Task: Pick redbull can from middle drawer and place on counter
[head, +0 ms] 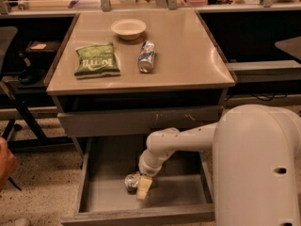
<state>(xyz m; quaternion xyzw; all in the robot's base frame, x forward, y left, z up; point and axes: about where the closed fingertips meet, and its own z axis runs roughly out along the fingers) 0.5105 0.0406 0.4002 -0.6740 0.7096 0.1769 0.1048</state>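
The middle drawer [94,192] is pulled open below the counter [188,55]. The redbull can [131,181], small and silvery, lies on its side on the drawer floor, left of centre. My gripper [140,186] reaches down into the drawer and is still coming down above the can, not yet touching it. My white arm [178,142] comes in from the lower right and hides the drawer's right part.
On the counter are a white bowl [128,28], a green chip bag [96,60] and a blue-and-silver can [146,57] lying on its side. A scratched grey drawer front [141,121] is shut above the open drawer. A black chair [14,79] stands at left.
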